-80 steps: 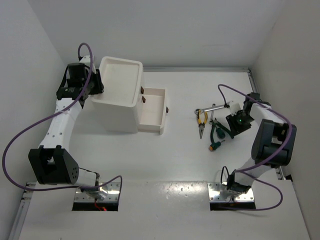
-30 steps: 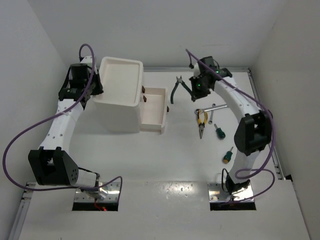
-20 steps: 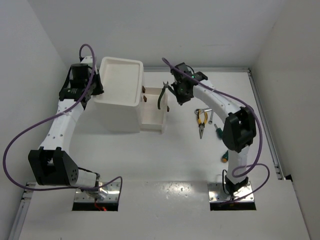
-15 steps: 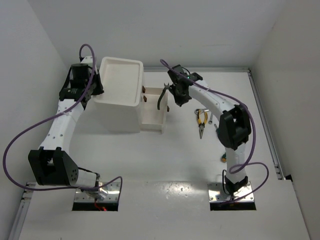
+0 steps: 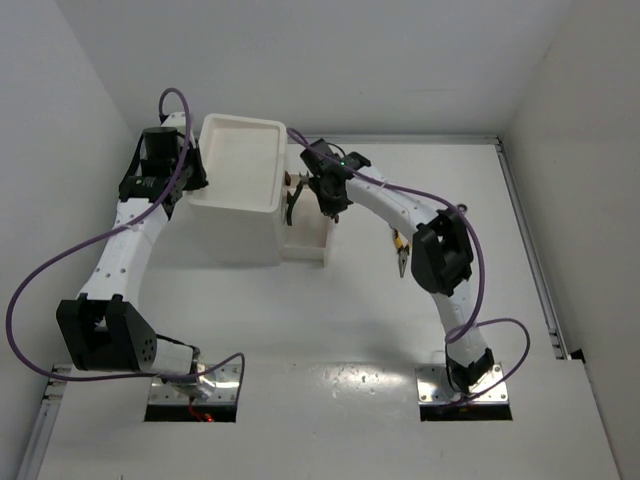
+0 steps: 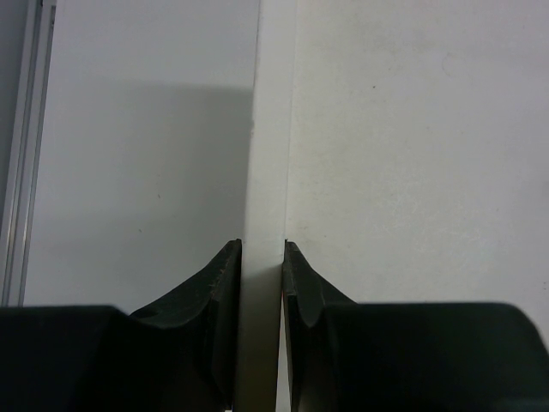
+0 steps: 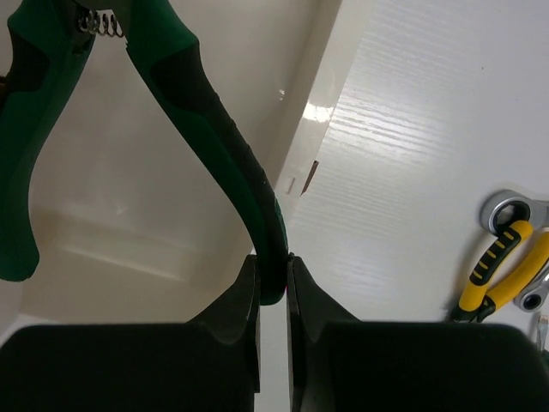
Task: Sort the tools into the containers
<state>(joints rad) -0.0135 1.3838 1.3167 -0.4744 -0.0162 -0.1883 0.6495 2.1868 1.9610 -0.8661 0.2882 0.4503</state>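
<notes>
The green-handled pliers (image 7: 219, 137), with black inlays and a small spring between the spread handles, are hanging over the open white drawer (image 5: 306, 232), with one handle being pinched between the closed fingers of the right gripper (image 7: 273, 266). That drawer is pulled out of the right side of the large white cabinet (image 5: 240, 160), whose rim is being clamped by the left gripper (image 6: 262, 253). Well apart from both, the yellow-handled pliers (image 7: 491, 268) are lying flat, their handles crossing the ring end of a silver wrench (image 7: 508, 211).
</notes>
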